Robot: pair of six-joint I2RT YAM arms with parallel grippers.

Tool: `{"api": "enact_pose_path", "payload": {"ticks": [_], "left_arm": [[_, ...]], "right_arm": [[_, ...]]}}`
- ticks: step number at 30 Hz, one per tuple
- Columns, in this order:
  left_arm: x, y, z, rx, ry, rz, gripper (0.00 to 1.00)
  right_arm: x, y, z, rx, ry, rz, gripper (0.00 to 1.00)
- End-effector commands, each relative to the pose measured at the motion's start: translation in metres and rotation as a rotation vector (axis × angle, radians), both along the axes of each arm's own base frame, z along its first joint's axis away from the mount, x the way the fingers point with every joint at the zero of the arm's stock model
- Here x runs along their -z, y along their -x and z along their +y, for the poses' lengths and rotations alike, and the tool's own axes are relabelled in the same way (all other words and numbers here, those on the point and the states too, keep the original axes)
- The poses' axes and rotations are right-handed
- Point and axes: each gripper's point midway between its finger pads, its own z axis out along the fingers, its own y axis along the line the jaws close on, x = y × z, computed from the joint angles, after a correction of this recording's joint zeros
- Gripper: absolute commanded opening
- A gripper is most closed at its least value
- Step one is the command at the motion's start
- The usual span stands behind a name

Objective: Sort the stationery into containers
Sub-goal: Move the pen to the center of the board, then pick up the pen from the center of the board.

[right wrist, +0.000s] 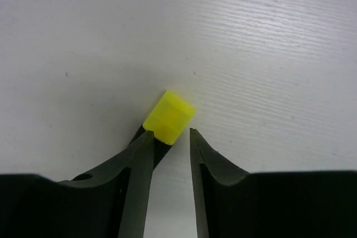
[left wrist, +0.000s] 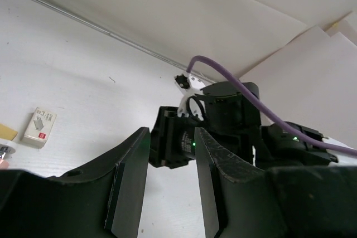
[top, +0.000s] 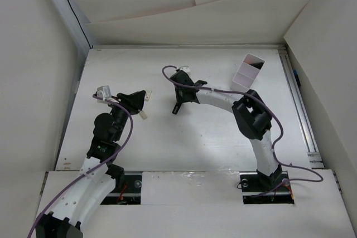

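- Right jaws: partly open, not holding the yellow-capped marker, which lies beyond my right fingers.
- Marker: its yellow cap sticks out past my fingertips, skewed toward the left finger. Its black body runs back beneath the left finger and is mostly hidden.
- Marker location: on bare white table, around mid-table in the overhead view.
- Tray: pale and divided, at the far right of the table, beyond my right elbow and well apart from the marker. It looks tipped up, with one open compartment facing the overhead camera. Contents are too small to make out.
- Left jaws: partly spread, with nothing between them. My left gripper points at my right arm's wrist, which shows through the gap.
- Small pale block: it has a grey and red mark and lies flat on the table, left of my left fingers.
- Purple cable: it arcs over my right wrist.
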Motion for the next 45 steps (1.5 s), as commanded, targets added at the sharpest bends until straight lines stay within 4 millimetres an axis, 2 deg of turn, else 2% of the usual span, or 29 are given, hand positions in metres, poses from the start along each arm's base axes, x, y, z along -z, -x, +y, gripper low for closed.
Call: {"api": "enact_pose_path", "payload": {"ticks": [1, 2, 3, 6, 10, 12, 14, 16, 19, 20, 21, 22, 25, 26, 30, 33, 36, 43, 45], "left_arm": [[-0.02, 0.002, 0.001, -0.002, 0.016, -0.063, 0.34], [-0.02, 0.002, 0.001, -0.002, 0.016, -0.063, 0.34], [-0.02, 0.003, 0.0, 0.007, 0.015, -0.063, 0.34], [-0.022, 0.003, 0.0, 0.007, 0.018, -0.072, 0.34], [-0.02, 0.003, 0.0, 0.009, 0.015, -0.063, 0.34], [-0.022, 0.003, 0.0, 0.009, 0.017, -0.072, 0.34], [-0.02, 0.002, -0.001, 0.009, 0.015, -0.063, 0.34], [-0.02, 0.002, -0.001, 0.009, 0.015, -0.063, 0.34], [-0.017, 0.002, -0.004, 0.025, 0.018, -0.053, 0.34], [-0.017, 0.002, -0.004, 0.025, 0.018, -0.053, 0.34], [-0.018, 0.001, -0.002, 0.012, 0.02, -0.052, 0.34], [-0.018, 0.001, -0.002, 0.012, 0.02, -0.052, 0.34], [-0.02, 0.002, -0.005, 0.033, 0.02, -0.062, 0.34], [-0.02, 0.002, -0.005, 0.033, 0.02, -0.062, 0.34], [-0.02, 0.001, -0.003, 0.019, 0.022, -0.061, 0.34], [-0.02, 0.002, -0.005, 0.031, 0.02, -0.062, 0.34], [-0.02, 0.001, -0.003, 0.021, 0.022, -0.061, 0.34], [-0.02, 0.002, -0.003, 0.022, 0.022, -0.061, 0.34], [-0.02, 0.003, -0.006, 0.036, 0.02, -0.062, 0.34]], "right_arm": [[-0.032, -0.011, -0.012, 0.0, -0.073, -0.044, 0.39], [-0.036, -0.012, -0.009, -0.006, -0.082, -0.043, 0.47], [-0.038, -0.01, -0.011, -0.015, -0.063, -0.034, 0.5], [-0.049, -0.013, -0.008, -0.009, -0.078, -0.041, 0.57], [-0.047, -0.013, -0.012, 0.042, -0.114, -0.028, 0.6], [-0.04, -0.007, -0.013, 0.045, -0.15, 0.005, 0.63], [-0.041, -0.003, -0.003, 0.027, -0.198, 0.029, 0.66], [-0.021, 0.001, -0.004, 0.031, -0.181, 0.074, 0.67], [-0.011, 0.004, -0.005, 0.049, -0.179, 0.095, 0.67], [-0.014, -0.003, -0.006, 0.056, -0.194, 0.078, 0.68], [-0.01, -0.001, -0.005, 0.049, -0.195, 0.091, 0.68], [-0.014, -0.003, -0.003, 0.048, -0.202, 0.084, 0.68], [-0.007, -0.01, 0.001, 0.055, -0.189, 0.087, 0.63], [-0.011, -0.015, 0.005, 0.053, -0.199, 0.076, 0.61], [0.003, -0.021, 0.003, 0.078, -0.153, 0.087, 0.52], [0.006, -0.02, 0.002, 0.079, -0.122, 0.08, 0.51], [0.009, -0.021, 0.0, 0.083, -0.089, 0.067, 0.44], [0.013, -0.021, -0.006, 0.08, -0.02, 0.058, 0.45], [0.011, -0.021, -0.005, 0.071, -0.014, 0.055, 0.34]]}}
